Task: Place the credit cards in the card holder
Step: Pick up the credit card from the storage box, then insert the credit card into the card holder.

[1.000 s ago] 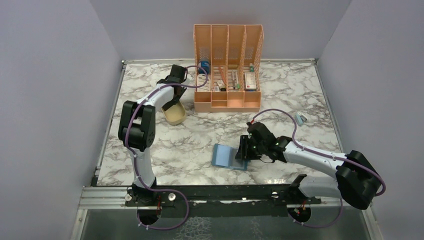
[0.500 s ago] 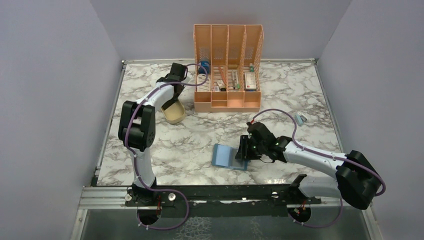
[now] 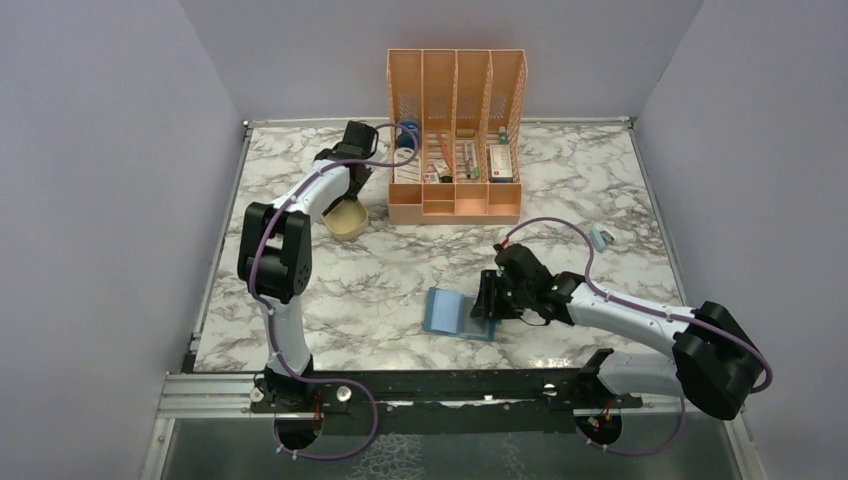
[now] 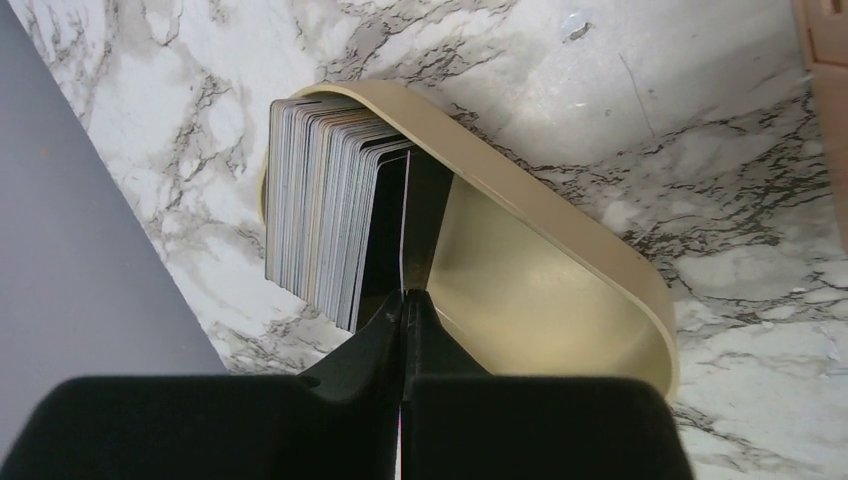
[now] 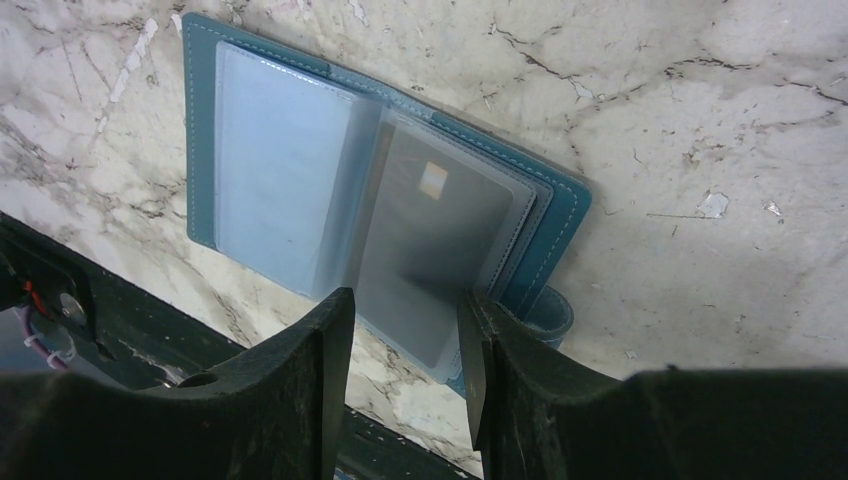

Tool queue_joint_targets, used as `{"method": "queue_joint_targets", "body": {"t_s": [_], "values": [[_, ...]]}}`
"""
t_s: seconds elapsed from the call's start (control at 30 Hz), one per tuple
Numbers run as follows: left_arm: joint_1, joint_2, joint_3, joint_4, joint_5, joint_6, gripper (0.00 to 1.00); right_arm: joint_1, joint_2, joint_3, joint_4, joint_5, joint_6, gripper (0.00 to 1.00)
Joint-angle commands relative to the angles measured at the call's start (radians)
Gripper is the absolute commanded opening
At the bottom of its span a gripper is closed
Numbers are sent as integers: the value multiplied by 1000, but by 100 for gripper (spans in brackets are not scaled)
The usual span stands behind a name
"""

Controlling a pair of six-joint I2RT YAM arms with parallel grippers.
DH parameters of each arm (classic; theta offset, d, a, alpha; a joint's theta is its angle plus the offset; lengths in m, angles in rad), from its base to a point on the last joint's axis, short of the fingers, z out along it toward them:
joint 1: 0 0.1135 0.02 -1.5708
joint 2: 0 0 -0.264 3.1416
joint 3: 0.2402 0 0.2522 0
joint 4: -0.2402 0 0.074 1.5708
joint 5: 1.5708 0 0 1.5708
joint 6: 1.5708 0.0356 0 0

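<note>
1. My left gripper [image 4: 403, 298], at the upper left of the overhead view, has just closed inside the beige tray [image 4: 560, 240]; a second ago its jaws stood parted.
2. Pinched between them now is a dark card [image 4: 420, 225], the end one of the credit cards [image 4: 320, 220] standing on edge at the tray's left end in the wrist view.
3. In the overhead view the tray seems to have shifted or tipped a little; I cannot tell which.
4. My right gripper [image 5: 405, 305] has not stirred; its jaws are half parted and grip nothing, the fingers standing either side of a clear sleeve's lower edge.
5. The card holder [image 5: 200, 130] lies open on the marble at lower centre of the overhead view; a grey card [image 5: 430, 240] already sits in its sleeve.
6. The pick looks made; next comes the lift and the carry across to the holder; a neighbouring card could drag out too.
</note>
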Motion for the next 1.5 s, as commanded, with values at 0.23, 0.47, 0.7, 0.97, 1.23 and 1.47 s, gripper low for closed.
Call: {"method": "queue_joint_targets", "body": {"t_s": [0.23,0.47,0.7,0.97,1.23,1.47], "values": [[1,-174,27,-103,282,-206,0,6,-66,60,-23,9,16,44],[2,-260,-50,-102,540,-331,0,6,-108,103,-139,57,56,51],[1,-411,-230,6,830,-493,0,6,-125,77,-207,106,120,52],[-5,-634,-557,317,1153,-803,0,6,-71,56,-158,136,94,50],[-119,-712,-770,525,1163,-1028,0,5,49,47,-63,133,26,32],[-283,-655,-844,652,1089,-1151,0,6,71,40,-74,152,19,26]]}}
